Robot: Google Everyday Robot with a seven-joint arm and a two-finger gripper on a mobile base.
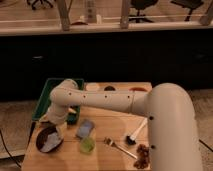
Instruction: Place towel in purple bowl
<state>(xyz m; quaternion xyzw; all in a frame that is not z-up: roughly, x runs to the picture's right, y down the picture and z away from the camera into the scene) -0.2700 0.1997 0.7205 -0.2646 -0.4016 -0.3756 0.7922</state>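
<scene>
Tabletop (110, 125) of light wood, low in the frame. Purple bowl (40, 136) sits at the front left corner, and a pale towel (50, 145) lies bunched inside it. Gripper (60, 128) hangs just over the bowl's right rim, at the end of the white arm (100, 100) reaching in from the right. Cannot tell how far it is open or whether it has hold of the towel. Green tray (47, 95) sits behind the bowl. Blue packet (85, 129), green cup (87, 145), fork (117, 146), dark-headed brush (134, 135) and brown snack (141, 156) are spread across the front. Dark cabinet wall (150, 55) runs behind the table, with a bright ledge (165, 26) and office chairs (142, 6) above. Speckled grey floor (15, 117) at left.
</scene>
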